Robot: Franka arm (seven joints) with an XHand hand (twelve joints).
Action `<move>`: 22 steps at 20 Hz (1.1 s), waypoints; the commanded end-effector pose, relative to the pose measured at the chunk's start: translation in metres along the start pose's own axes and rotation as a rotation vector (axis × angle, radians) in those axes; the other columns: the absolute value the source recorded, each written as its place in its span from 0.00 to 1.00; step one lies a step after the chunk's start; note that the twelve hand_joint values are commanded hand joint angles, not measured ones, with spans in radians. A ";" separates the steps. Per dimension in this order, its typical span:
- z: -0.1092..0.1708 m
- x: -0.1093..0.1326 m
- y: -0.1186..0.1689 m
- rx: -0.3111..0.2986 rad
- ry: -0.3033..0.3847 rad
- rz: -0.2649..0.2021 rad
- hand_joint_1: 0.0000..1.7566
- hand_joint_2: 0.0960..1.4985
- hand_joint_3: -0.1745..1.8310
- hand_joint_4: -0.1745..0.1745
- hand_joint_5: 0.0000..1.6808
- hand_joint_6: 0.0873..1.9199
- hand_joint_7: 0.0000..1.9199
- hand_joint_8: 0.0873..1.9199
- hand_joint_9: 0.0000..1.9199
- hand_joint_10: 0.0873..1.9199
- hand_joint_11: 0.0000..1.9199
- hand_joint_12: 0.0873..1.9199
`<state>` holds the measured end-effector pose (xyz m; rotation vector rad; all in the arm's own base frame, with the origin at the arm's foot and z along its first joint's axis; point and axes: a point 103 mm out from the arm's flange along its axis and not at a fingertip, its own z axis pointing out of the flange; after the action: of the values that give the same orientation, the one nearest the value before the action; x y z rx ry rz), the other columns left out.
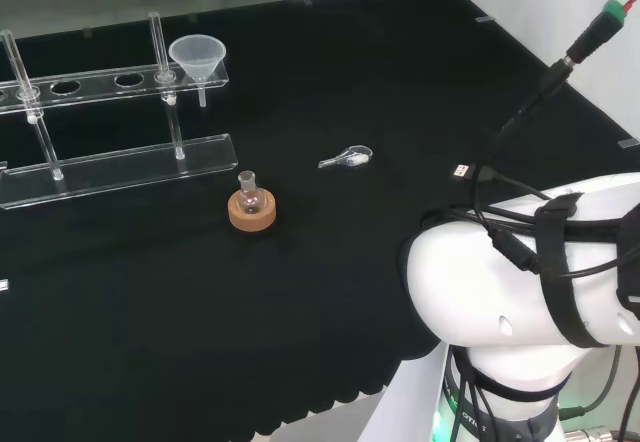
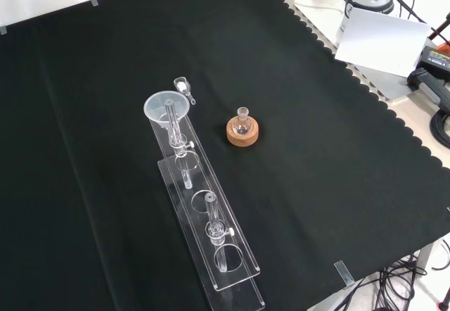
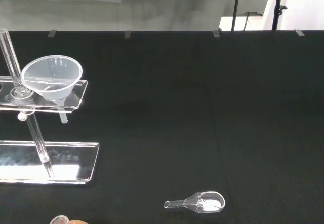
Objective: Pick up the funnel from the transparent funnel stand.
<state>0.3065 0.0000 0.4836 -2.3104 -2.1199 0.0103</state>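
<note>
A clear funnel [image 1: 198, 58] sits in the end hole of the transparent funnel stand [image 1: 110, 157], its stem hanging below the upper shelf. In the front view the funnel [image 2: 166, 108] rests at the stand's [image 2: 228, 272] far end. The wrist view looks at the funnel [image 3: 51, 76] seated in the shelf [image 3: 76, 98] from some way off.
A small round flask [image 1: 250, 194] stands on a cork ring [image 1: 252, 213] in front of the stand. A small clear scoop-like piece [image 1: 347, 158] with white powder lies on the cloth to its right. The arm's white links [image 1: 520, 292] take up the head view's lower right.
</note>
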 end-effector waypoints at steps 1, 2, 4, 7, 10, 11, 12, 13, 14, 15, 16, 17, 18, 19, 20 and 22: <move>-0.002 -0.002 0.007 -0.003 -0.008 -0.005 0.20 0.34 0.13 0.56 0.00 0.00 0.00 0.00 0.00 0.03 0.00 0.10; -0.002 -0.003 0.012 -0.003 -0.011 -0.012 0.19 0.34 0.12 0.58 0.00 0.00 0.00 0.00 0.00 0.00 0.00 0.03; 0.000 -0.002 0.022 0.003 -0.030 -0.031 0.19 0.33 0.12 0.60 0.00 0.00 0.00 0.00 0.00 0.00 0.00 0.00; 0.005 -0.001 0.037 0.015 -0.049 -0.070 0.22 0.32 0.11 0.59 0.00 0.00 0.00 0.00 0.00 0.00 0.00 0.00; 0.007 0.001 0.055 0.013 -0.067 -0.117 0.22 0.32 0.11 0.59 0.00 0.00 0.00 0.00 0.00 0.00 0.00 0.00; 0.008 0.001 0.061 0.015 -0.070 -0.131 0.23 0.32 0.11 0.59 0.00 0.00 0.00 0.00 0.00 0.00 0.00 0.00; 0.010 0.001 0.067 0.013 -0.068 -0.146 0.23 0.32 0.11 0.59 0.00 0.00 0.00 0.00 0.00 0.00 0.00 0.00; 0.011 0.002 0.074 0.010 -0.071 -0.162 0.23 0.32 0.11 0.59 0.00 0.00 0.00 0.00 0.00 0.00 0.00 0.00; 0.012 0.003 0.081 0.007 -0.070 -0.176 0.23 0.32 0.11 0.59 0.00 0.00 0.00 0.00 0.00 0.00 0.00 0.00; 0.012 0.005 0.088 0.005 -0.069 -0.188 0.23 0.32 0.11 0.59 0.00 0.00 0.00 0.00 0.00 0.00 0.00 0.00; 0.013 0.006 0.094 0.002 -0.071 -0.202 0.23 0.32 0.11 0.59 0.00 0.00 0.00 0.00 0.00 0.00 0.00 0.00; 0.013 0.008 0.101 0.000 -0.072 -0.218 0.23 0.32 0.11 0.59 0.00 0.00 0.00 0.00 0.00 0.00 0.00 0.00; 0.014 0.011 0.107 -0.002 -0.076 -0.233 0.23 0.32 0.11 0.59 0.00 0.00 0.00 0.00 0.00 0.00 0.00 0.00; 0.014 0.013 0.114 -0.003 -0.076 -0.249 0.24 0.32 0.11 0.59 0.00 0.00 0.00 0.00 0.00 0.00 0.00 0.00; 0.015 0.016 0.119 -0.003 -0.075 -0.263 0.24 0.33 0.11 0.58 0.00 0.00 0.00 0.00 0.00 0.00 0.00 0.00; 0.018 0.021 0.129 -0.005 -0.075 -0.297 0.24 0.33 0.11 0.58 0.00 0.00 0.00 0.00 0.00 0.00 0.00 0.00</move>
<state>0.3952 0.0006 0.4682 -2.1319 -2.3260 0.1016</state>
